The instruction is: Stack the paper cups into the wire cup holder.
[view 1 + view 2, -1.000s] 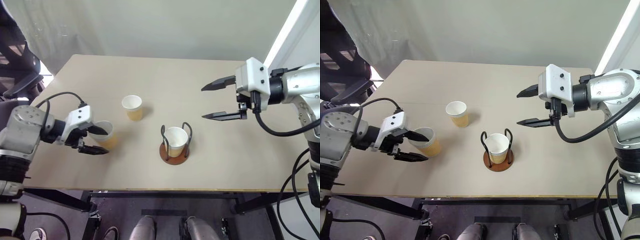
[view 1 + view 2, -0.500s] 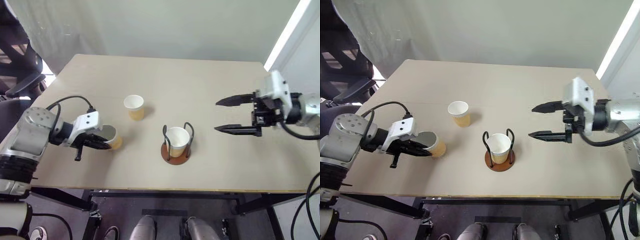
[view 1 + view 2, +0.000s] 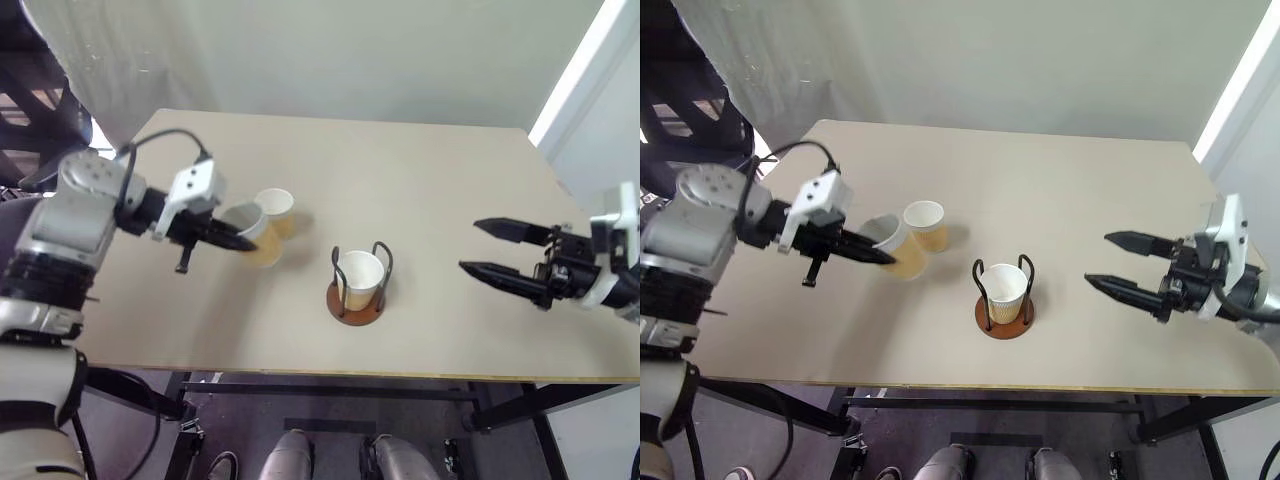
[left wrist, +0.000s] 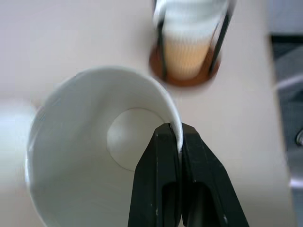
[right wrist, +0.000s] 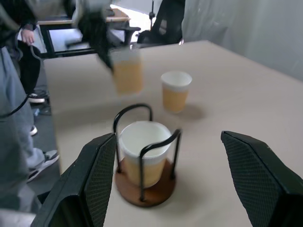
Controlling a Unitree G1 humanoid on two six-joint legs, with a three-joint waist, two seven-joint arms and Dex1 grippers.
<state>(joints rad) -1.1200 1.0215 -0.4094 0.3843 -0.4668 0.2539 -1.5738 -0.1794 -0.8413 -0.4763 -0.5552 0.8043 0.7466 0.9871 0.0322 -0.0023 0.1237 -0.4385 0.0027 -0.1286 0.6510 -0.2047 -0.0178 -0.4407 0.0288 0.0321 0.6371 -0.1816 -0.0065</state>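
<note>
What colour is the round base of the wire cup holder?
Reddish-brown; the base shows best in the right wrist view.

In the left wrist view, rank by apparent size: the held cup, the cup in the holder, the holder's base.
1. The held cup, by far the largest, though mostly because it sits right at the camera.
2. The cup in the holder, cut off by the frame edge.
3. The holder's base, a partly hidden sliver.

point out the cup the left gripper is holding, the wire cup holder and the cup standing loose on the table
held cup (image 4: 94, 137), left wrist view, on its white inner wall
wire cup holder (image 3: 340, 312), left eye view, on the brown disc base
loose cup (image 3: 925, 213), right eye view, on its open white mouth
</note>
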